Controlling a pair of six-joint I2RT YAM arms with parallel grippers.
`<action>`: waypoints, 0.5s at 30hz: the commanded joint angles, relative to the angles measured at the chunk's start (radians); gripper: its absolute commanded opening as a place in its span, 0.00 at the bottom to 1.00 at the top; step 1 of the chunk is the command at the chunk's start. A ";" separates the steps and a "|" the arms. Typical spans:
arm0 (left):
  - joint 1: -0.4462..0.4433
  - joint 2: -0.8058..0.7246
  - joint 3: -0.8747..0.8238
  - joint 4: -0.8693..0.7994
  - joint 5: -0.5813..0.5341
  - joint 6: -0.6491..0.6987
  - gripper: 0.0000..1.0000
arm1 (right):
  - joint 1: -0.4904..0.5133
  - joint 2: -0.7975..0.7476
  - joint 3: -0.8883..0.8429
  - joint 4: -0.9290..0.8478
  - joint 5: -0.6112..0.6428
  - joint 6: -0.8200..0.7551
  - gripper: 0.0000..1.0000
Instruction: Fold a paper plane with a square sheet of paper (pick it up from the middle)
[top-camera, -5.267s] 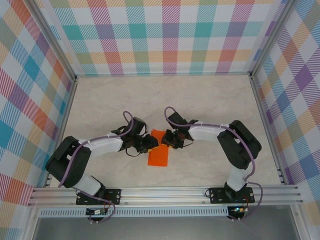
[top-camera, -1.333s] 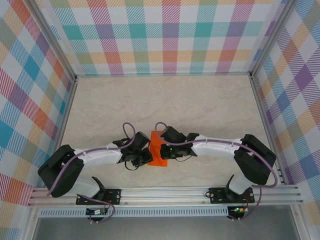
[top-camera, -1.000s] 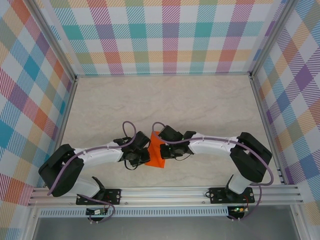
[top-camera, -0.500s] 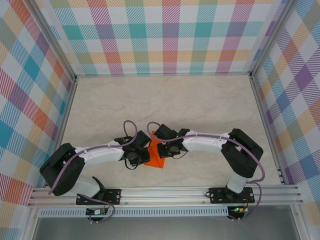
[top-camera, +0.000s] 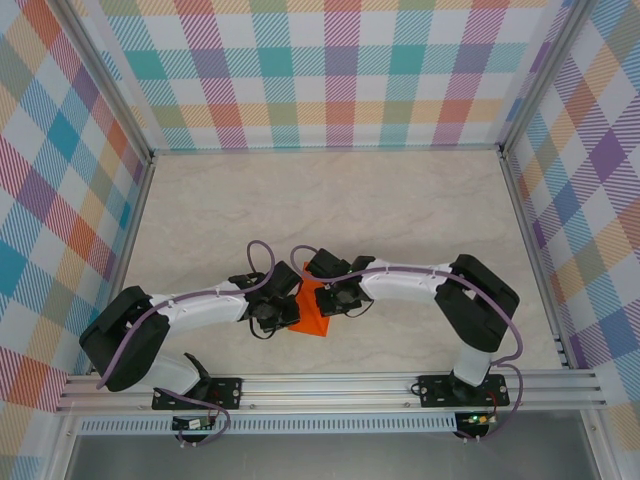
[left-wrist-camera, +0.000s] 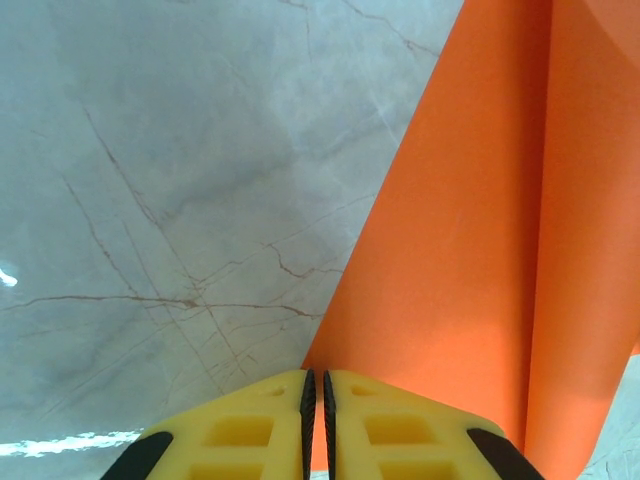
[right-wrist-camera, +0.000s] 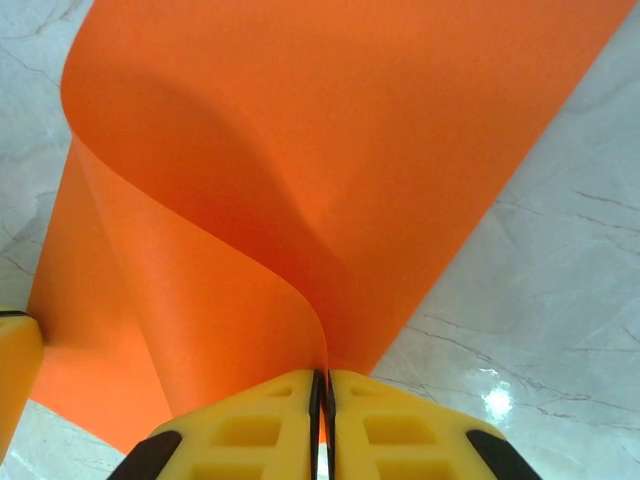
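We look down on a pale marbled table (top-camera: 400, 220) ringed by plaid walls (top-camera: 340, 70). The left arm (top-camera: 200, 300) and right arm (top-camera: 410, 282) bend inward and meet at lower centre of the frame. Between them lies the orange paper sheet (top-camera: 316, 312), partly curled up off the table. The left gripper (left-wrist-camera: 315, 378) has its yellow fingers pressed together on the sheet's edge. The right gripper (right-wrist-camera: 322, 376) pinches the curled flap.

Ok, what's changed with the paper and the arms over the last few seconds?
The right gripper, shut on the square sheet of paper, turned and moved a little toward the near side of the table; from above the sheet's outline shrank from a rectangle to a shorter wedge. The left gripper closed at the opposite edge.
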 joint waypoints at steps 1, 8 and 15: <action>-0.014 0.006 0.007 -0.059 -0.025 0.017 0.14 | -0.005 0.022 0.032 -0.029 0.019 -0.026 0.13; -0.014 0.007 0.012 -0.059 -0.022 0.017 0.14 | -0.006 0.044 0.050 -0.041 0.030 -0.034 0.13; -0.014 0.004 0.007 -0.062 -0.026 0.017 0.13 | -0.006 0.051 0.056 -0.045 0.035 -0.034 0.14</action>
